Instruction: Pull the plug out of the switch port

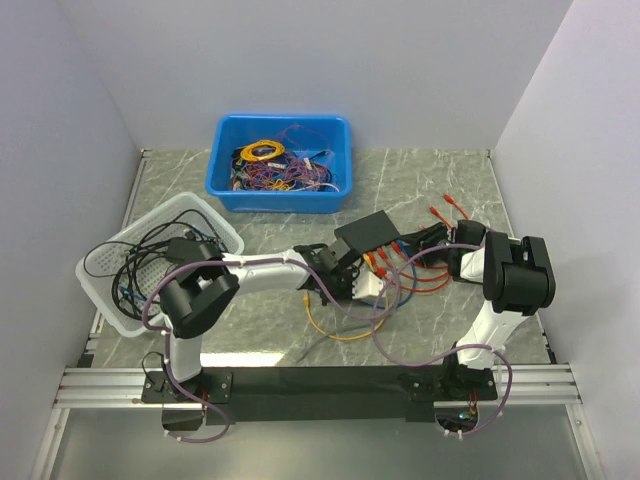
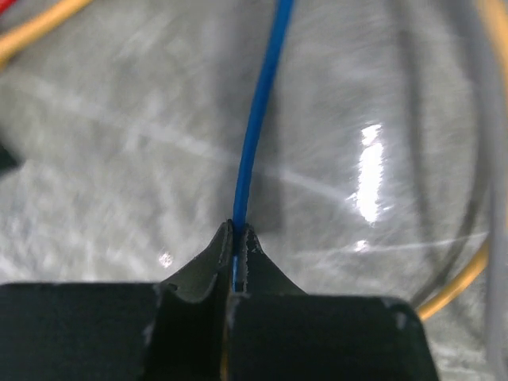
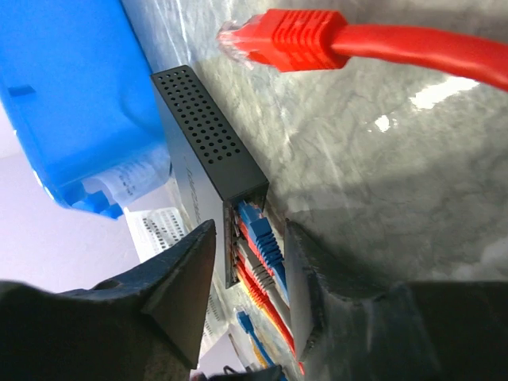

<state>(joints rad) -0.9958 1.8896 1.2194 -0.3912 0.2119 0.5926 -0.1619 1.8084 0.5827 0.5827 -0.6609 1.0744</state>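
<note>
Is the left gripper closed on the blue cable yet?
Shut: the left gripper has its jaws pressed together with the blue cable pinched between them.

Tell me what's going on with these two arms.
The left gripper is shut on a thin blue cable. The right gripper is open and lined up with the port edge of the black switch, where blue and red plugs are plugged in. One loose red plug lies on the table beyond it.
</note>
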